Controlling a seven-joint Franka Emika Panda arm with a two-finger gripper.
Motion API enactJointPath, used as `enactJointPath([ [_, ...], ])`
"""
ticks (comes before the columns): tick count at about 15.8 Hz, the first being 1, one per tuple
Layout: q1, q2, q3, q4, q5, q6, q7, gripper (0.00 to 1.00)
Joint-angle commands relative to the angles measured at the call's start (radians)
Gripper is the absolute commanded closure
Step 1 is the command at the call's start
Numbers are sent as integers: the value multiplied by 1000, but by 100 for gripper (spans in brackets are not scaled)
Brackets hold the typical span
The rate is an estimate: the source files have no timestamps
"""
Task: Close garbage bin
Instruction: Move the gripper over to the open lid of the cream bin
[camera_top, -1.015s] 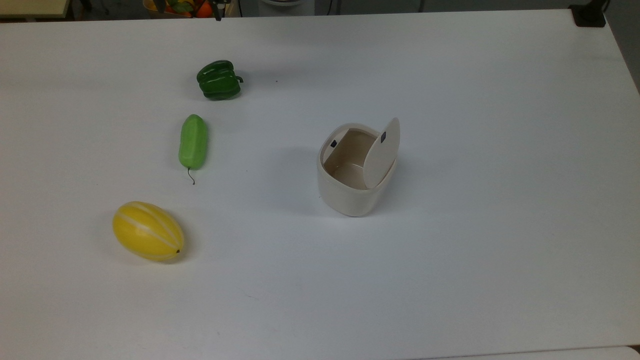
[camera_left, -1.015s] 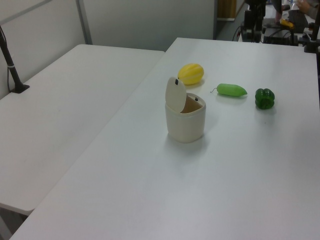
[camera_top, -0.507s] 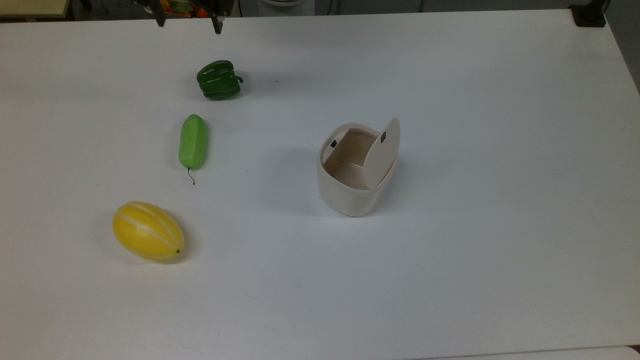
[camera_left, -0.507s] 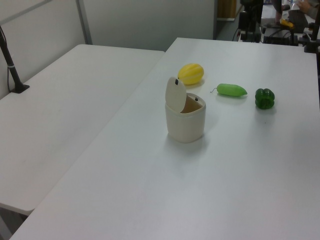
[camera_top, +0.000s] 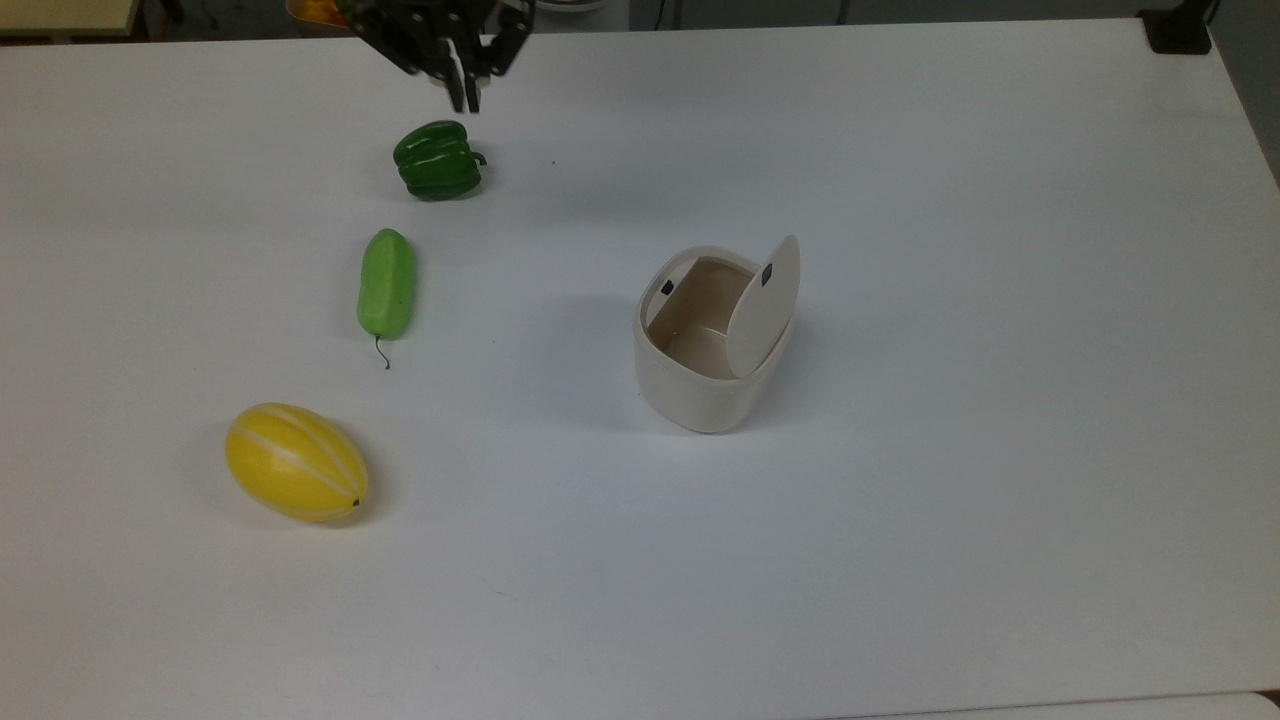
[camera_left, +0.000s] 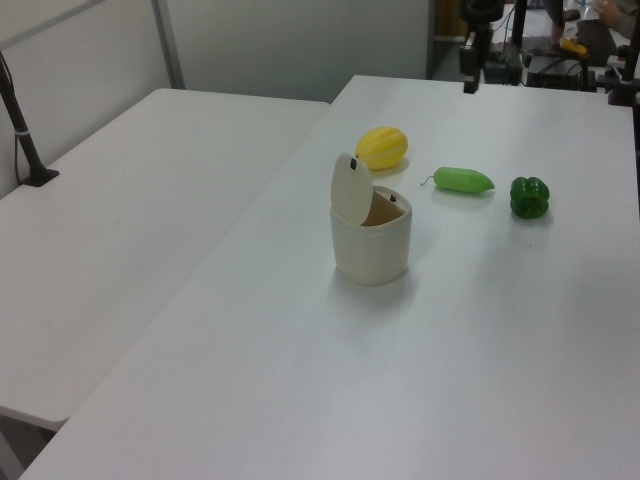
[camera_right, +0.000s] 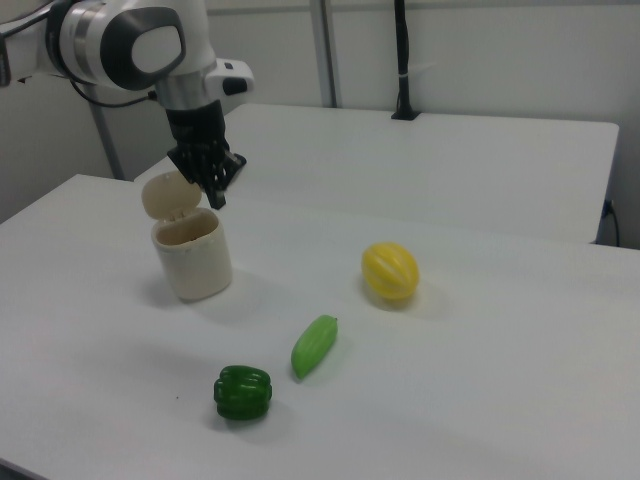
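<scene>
Standing open: the garbage bin (camera_top: 712, 345) sits near the middle of the white table (camera_top: 950, 500), its flat lid (camera_top: 763, 305) tipped up on the hinge, tan inside showing.
Lid side: on the top view's right of the bin's mouth; a small dark square mark shows near the lid's upper edge.
Gripper (camera_top: 466, 98): hanging in the air at the table's far edge in the top view, fingertips almost together, holding nothing, well apart from the bin.
Green pepper (camera_top: 438, 160): just below the fingertips in the top view.
Cucumber (camera_top: 386, 283): between the pepper and the yellow melon (camera_top: 296, 462), all three well to the top view's left of the bin.
Arm (camera_right: 130, 45): white, reaching in from the right view's upper left.
</scene>
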Motion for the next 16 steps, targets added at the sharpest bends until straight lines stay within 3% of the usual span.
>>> enactJointPath([
  [1,66,44,-18,52,73,114,-154,100],
  [6,128,88,-7,102,118,252,-362,100],
  [10,142,143,-4,151,334,393,-504,100],
  [16,206,225,0,213,346,398,-620,100],
])
